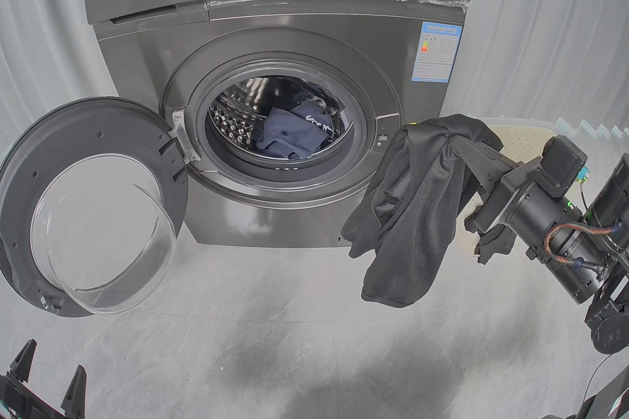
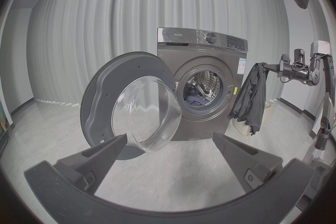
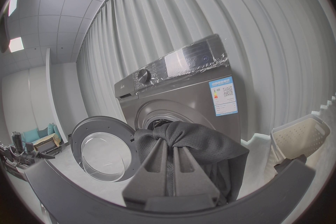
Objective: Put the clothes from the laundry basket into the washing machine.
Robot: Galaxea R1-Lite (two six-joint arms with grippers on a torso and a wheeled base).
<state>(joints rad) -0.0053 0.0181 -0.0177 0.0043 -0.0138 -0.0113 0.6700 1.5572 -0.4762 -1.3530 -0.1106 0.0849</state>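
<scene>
The right tool (image 1: 458,144) is pinched narrow on a black garment (image 1: 409,211) at the middle right of the head view. The cloth drapes from its fingers in long loose folds. Just behind it, toward the right edge, the cream laundry basket (image 1: 524,139) stands beside the washing machine (image 1: 282,34). The machine fills the upper centre of the frame. Its round door (image 1: 92,132) is swung open to the left, and a navy piece of clothing (image 1: 295,129) lies inside the drum (image 1: 239,106). The left tool (image 1: 49,384) sits in the lower left corner, its fingers spread wide and holding nothing.
</scene>
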